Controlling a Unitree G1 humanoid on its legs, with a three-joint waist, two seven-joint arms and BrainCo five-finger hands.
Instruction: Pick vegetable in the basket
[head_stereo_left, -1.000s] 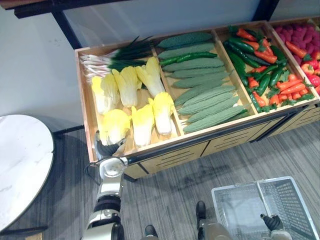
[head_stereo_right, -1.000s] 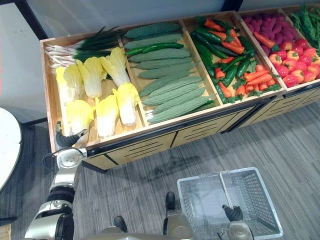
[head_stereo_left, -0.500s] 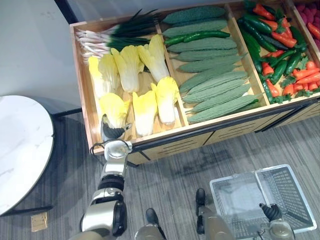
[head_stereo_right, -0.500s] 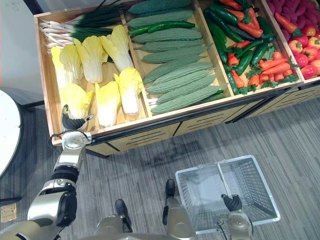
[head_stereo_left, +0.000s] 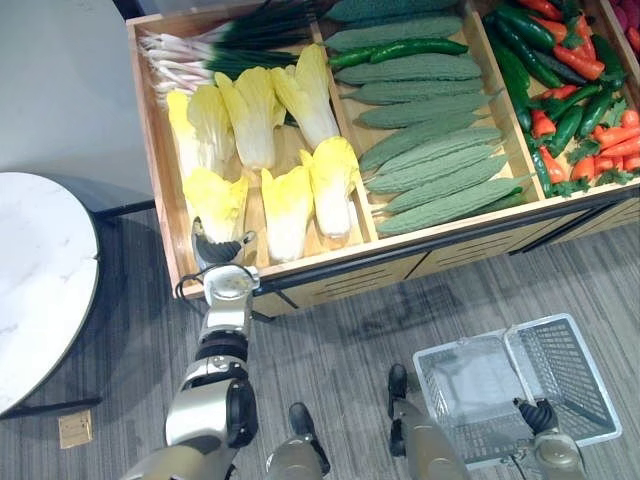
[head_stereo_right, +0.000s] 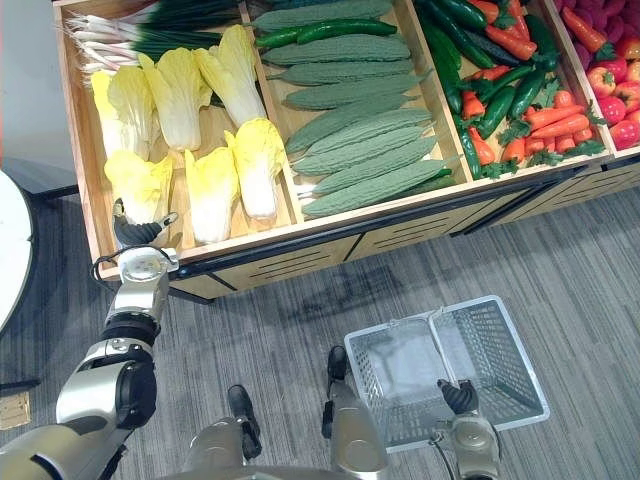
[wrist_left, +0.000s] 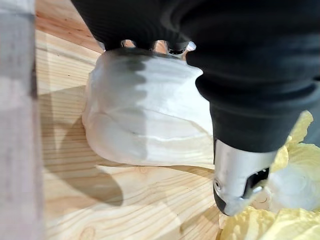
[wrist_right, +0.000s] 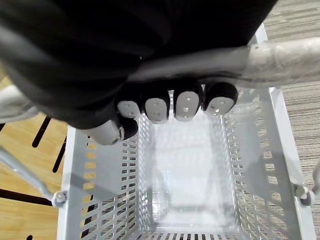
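Yellow napa cabbages lie in the left compartment of the wooden display stand (head_stereo_left: 330, 262). My left hand (head_stereo_left: 218, 250) reaches over the stand's front left corner to the nearest cabbage (head_stereo_left: 215, 198). In the left wrist view its fingers lie over that cabbage's white base (wrist_left: 145, 115), with the thumb (wrist_left: 239, 175) held apart beside it. Low on the right hangs an empty grey plastic basket (head_stereo_left: 560, 360) above the floor. My right hand (head_stereo_right: 460, 397) is shut on its handle (wrist_right: 280, 62), the fingers (wrist_right: 185, 106) curled round the bar.
Green onions (head_stereo_left: 215, 55) lie behind the cabbages. Bitter gourds and cucumbers (head_stereo_left: 430, 150) fill the middle compartment, peppers and carrots (head_stereo_left: 570, 90) the right one. A round white table (head_stereo_left: 40, 280) stands to the left. Grey wood floor lies between the stand and the basket.
The camera has tipped down and nearer. My left hand has advanced over the stand's front edge onto the front left cabbage. The right hand keeps holding the basket.
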